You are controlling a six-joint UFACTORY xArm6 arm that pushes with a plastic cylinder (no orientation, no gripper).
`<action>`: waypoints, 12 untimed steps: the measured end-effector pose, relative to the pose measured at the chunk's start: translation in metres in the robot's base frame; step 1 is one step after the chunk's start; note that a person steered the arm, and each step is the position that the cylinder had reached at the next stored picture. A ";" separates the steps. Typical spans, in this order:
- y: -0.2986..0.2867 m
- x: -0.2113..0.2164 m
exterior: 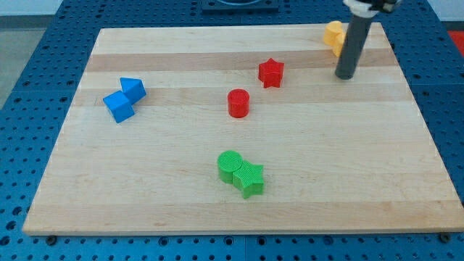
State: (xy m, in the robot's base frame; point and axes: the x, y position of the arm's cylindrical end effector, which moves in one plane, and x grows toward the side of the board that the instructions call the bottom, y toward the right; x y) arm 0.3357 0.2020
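Observation:
My tip (pixel 345 75) rests on the wooden board (pixel 167 196) near the view's top right. The dark rod rises from it and partly hides a yellow block (pixel 333 35) just above and left of the tip; its shape is hard to make out. A red star (pixel 271 72) lies to the tip's left, well apart from it. Lower left of the star stands a red cylinder (pixel 238 103). No block touches the tip.
Two blue blocks touch each other at the view's left: a blue cube (pixel 118 106) and another blue block (pixel 133 89). Near the bottom middle a green cylinder (pixel 230 166) touches a green star (pixel 249 179). A blue pegboard (pixel 29 87) surrounds the board.

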 end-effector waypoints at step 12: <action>-0.027 -0.044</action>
State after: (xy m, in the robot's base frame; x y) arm 0.2914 0.1753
